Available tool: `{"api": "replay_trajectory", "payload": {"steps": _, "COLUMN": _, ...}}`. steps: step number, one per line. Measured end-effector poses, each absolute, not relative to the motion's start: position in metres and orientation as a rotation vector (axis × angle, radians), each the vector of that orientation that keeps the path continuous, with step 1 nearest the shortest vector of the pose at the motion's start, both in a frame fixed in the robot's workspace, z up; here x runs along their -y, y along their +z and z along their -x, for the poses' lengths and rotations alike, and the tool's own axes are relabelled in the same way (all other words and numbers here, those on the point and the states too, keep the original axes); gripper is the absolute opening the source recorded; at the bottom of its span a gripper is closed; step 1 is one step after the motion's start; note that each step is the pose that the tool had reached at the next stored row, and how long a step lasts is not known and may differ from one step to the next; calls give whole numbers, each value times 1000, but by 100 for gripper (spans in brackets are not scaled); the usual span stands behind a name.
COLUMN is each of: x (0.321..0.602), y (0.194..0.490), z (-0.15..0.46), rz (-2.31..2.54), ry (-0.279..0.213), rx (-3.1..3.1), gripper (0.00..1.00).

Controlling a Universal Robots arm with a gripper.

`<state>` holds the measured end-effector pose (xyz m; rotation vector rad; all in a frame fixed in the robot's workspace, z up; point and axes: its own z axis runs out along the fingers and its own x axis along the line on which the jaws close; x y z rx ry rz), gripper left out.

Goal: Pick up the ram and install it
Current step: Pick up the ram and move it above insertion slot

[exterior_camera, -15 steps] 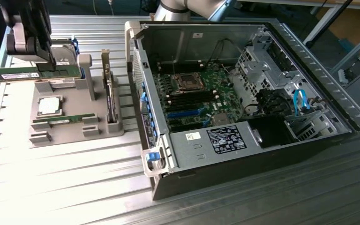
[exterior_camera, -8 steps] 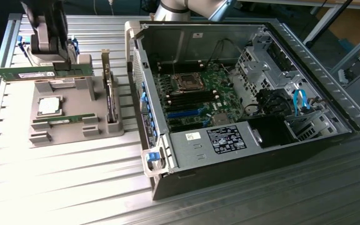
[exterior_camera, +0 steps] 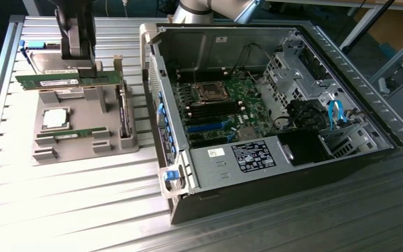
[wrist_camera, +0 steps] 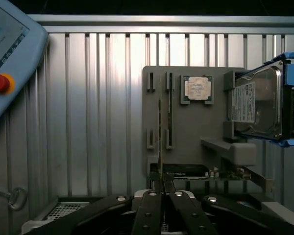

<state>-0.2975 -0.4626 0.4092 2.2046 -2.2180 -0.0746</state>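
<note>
LIFTED FOR FITTING: The ram [exterior_camera: 69,81], a long thin green board w/ a row of small black chips, hangs level and on edge in the gripper [exterior_camera: 82,71], whose jaws are closed on the stick's upper edge near mid-length. A centred pinch likely keeps the stick from tipping, and holding it on edge suits a slot that takes it edge-first. In the wrist view the ram [wrist_camera: 160,137] reads as a thin line running straight out from the gripper [wrist_camera: 161,182].

Directly beneath the gripper sits a matte grey fixture [exterior_camera: 89,152], a moulded plate w/ upright notched posts, apparently there to stand parts on edge within easy reach. The ram looks clear of those posts, not touching. Lower on the plate lies a second stick [exterior_camera: 72,134] in its own cradle, w/ a square silver processor chip [exterior_camera: 54,118] just beside it. A dark card [exterior_camera: 124,110] stands along the plate's edge. A hard drive [wrist_camera: 255,103] in a blue carrier rests near the fixture.

Well apart from the gripper, toward the exterior view's right, a PC case [exterior_camera: 272,194] lies open, its green motherboard [exterior_camera: 215,105] exposed. All rests on a ribbed aluminium table [exterior_camera: 61,210].
</note>
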Motion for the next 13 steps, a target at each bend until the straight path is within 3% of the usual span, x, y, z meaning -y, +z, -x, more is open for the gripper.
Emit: {"api": "replay_trajectory", "payload": {"steps": 13, "x": 463, "y": 409, "z": 267, "rz": -2205, "ry": -75, "rx": 2218, "gripper": 12}}
